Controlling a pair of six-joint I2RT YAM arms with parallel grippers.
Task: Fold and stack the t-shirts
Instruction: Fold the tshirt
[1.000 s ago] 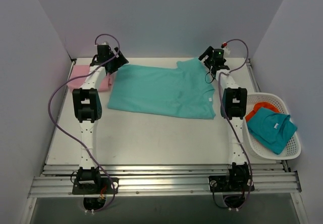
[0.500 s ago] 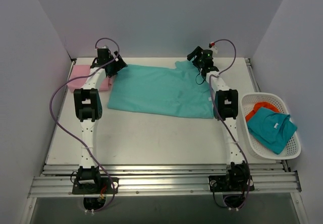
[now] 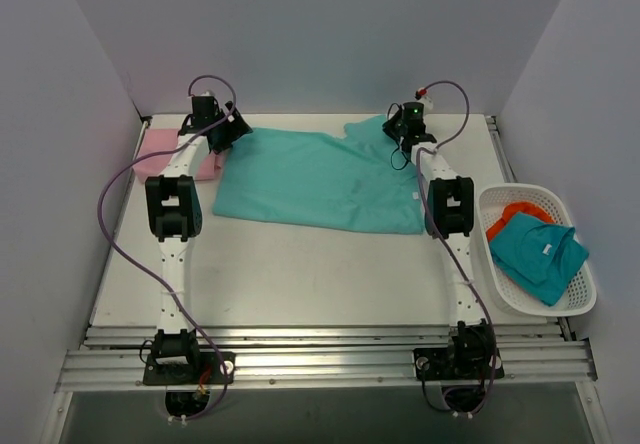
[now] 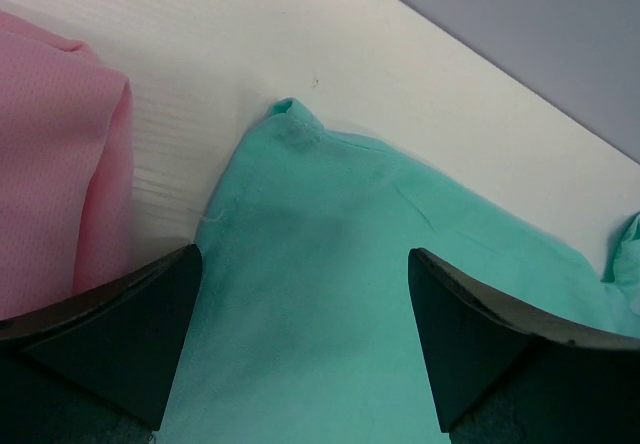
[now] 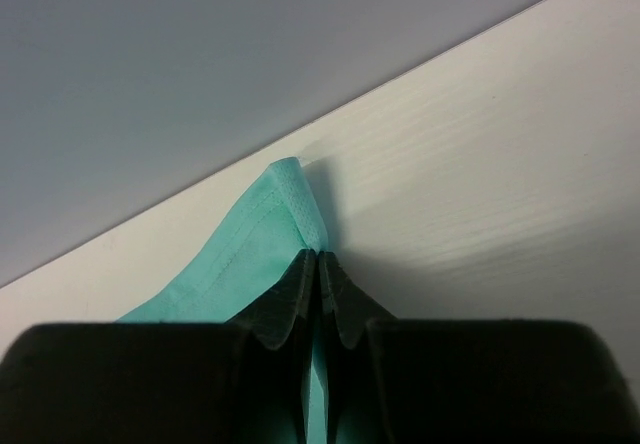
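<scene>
Right wrist view, at the right gripper (image 5: 318, 261): shut tight, pinching a folded-up corner of the green t-shirt (image 5: 240, 259) near the far edge of the table (image 5: 480, 164). Left wrist view, at the left gripper (image 4: 300, 264): wide open, holding nothing, set over the other far corner of that same shirt, with the pink t-shirt (image 4: 50, 164) just beside it on the left. From the top: two arms, two grippers, one green t-shirt spread flat between them, one pink t-shirt folded at the far left. Off to the right, one white basket (image 3: 505, 279) with one teal tee (image 3: 540, 254) and one orange cloth (image 3: 512, 212) inside.
</scene>
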